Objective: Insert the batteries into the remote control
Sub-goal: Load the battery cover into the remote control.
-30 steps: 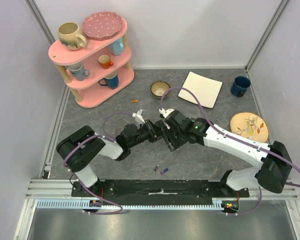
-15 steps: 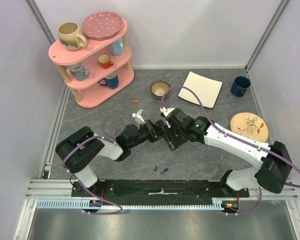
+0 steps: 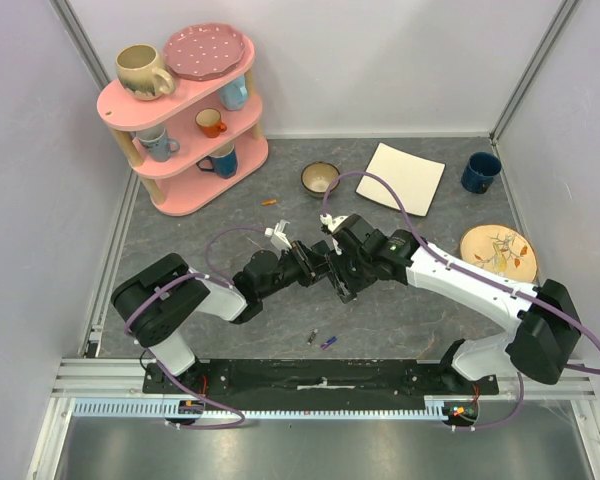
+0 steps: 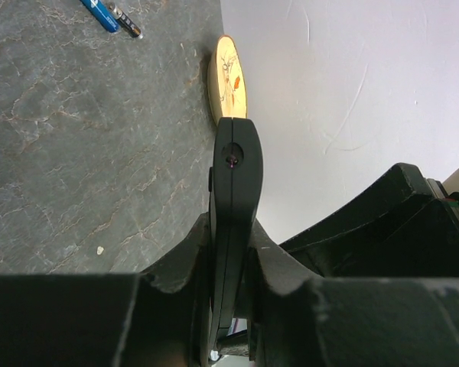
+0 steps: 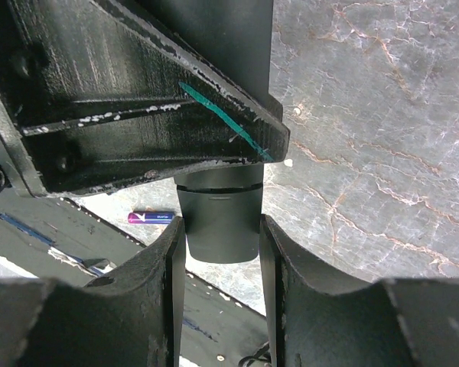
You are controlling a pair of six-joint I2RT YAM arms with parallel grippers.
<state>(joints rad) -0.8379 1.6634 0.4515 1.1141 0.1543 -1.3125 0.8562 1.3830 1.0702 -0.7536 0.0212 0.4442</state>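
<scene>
1. Arms meet over the middle of the grey marbled tabletop (image 3: 400, 330), wrist to wrist.
2. The left gripper (image 3: 313, 262) is clamped on the slim, flat black plastic remote control (image 4: 236, 176). The remote stands on edge between the fingers, juts out past them and is held up off the tabletop.
3. The right gripper (image 5: 219, 237) comes in from the opposite side. Its two fingers (image 5: 168, 267) press against the two sides of the remote's free end with no gap showing, so both claws are closed on the same bar.
4. Whether any cell sits inside the remote cannot be told from these views.
5. A thin blue-purple cylindrical battery (image 3: 328, 343) and a thin grey cylindrical battery (image 3: 311, 338) lie just beside each other on the tabletop. They are near its front edge, between the arm bases and apart from both claws.
6. A thin orange cylindrical battery (image 3: 269, 202) lies alone farther back, between the pink three-tier shelf (image 3: 180, 190) and the small round tan bowl (image 3: 320, 178).
7. The shelf carries mugs on its tiers and a spotted pink plate (image 3: 206, 50) on top.
8. A white square plate (image 3: 405, 177) and a dark blue mug (image 3: 480, 171) sit at the back right.
9. A round wooden plate with a painted pattern (image 3: 495, 250) lies near the right wall, beside the right arm.
</scene>
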